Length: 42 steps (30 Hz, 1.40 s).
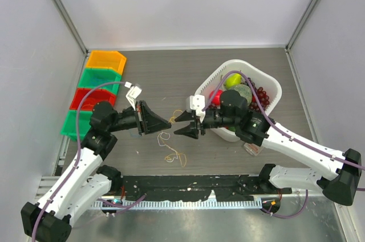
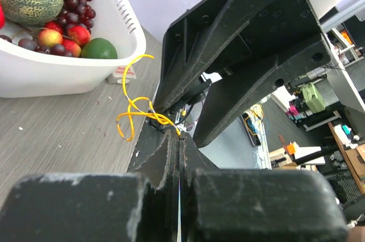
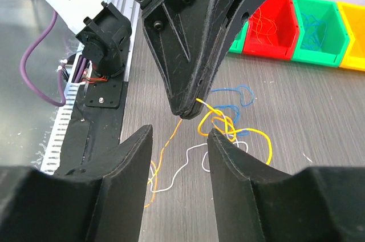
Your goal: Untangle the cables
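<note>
The left hand [image 1: 168, 121], pressed together on a yellow strand of the cables [image 3: 223, 123], faces the spread right hand [image 1: 178, 125] tip-to-tip at frame centre.

Bright, even, diffuse light fills all three views, and the shadows under the arms on the table [image 1: 171, 76] are soft. In the top view, glare whitens the metal plate [image 1: 188, 219] at 6 o'clock. In the wrist views the near fingers [image 3: 102, 196] at 6 o'clock are blurred, while the cables [image 3: 219, 121] are sharp.
</note>
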Tool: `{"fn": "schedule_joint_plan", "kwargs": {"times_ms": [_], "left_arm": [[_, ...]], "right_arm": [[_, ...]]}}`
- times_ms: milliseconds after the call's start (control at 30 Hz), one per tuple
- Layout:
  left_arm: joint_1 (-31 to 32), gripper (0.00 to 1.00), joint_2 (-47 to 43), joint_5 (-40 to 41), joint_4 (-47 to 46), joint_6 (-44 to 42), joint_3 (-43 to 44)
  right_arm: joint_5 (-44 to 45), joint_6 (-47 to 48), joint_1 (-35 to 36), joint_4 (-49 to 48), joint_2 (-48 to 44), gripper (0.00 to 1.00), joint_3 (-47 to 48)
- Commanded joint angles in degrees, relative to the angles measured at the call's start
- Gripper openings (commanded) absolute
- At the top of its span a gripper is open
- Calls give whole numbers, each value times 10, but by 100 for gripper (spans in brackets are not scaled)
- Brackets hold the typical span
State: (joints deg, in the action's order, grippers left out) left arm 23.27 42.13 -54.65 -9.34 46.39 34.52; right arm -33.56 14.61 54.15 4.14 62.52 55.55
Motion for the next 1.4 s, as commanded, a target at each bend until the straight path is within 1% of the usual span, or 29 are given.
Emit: {"fn": "schedule_joint_plan", "kwargs": {"times_ms": [0, 133, 400, 633, 833, 867, 1067, 1167, 1267, 1300, 1333, 1367], "left_arm": [[1, 0, -9, -42, -56, 22, -2], [0, 0, -8, -46, -56, 21, -2], [1, 0, -3, -50, -80, 36, -2], [1, 0, 2, -58, -107, 56, -2], [0, 0, 1, -60, -111, 62, -3], [1, 0, 0, -62, -111, 63, -3], [0, 0, -5, -64, -117, 69, -7], [1, 0, -5, -65, -132, 80, -10], [0, 0, -6, -64, -136, 85, -10], [1, 0, -6, -65, -140, 87, -11], [1, 0, -7, -65, -149, 92, -12], [0, 0, -7, -64, -153, 95, -12]], "right_arm": [[-23, 27, -1, -61, -14, 48, -6], [-20, 28, 2, -69, -19, 48, -7], [-34, 32, 9, -65, 0, 43, -2], [-1, 44, 22, -74, 0, 40, -8], [25, 46, 36, -95, 2, 34, -11], [41, 49, 39, -99, 1, 31, -14], [96, 53, 56, -135, -13, 23, -42], [137, 60, 73, -148, -20, 15, -52], [146, 55, 79, -165, -28, 9, -66], [147, 52, 78, -165, -28, 4, -67], [146, 51, 78, -164, -27, 1, -65], [141, 50, 79, -159, -26, 1, -65]]}}
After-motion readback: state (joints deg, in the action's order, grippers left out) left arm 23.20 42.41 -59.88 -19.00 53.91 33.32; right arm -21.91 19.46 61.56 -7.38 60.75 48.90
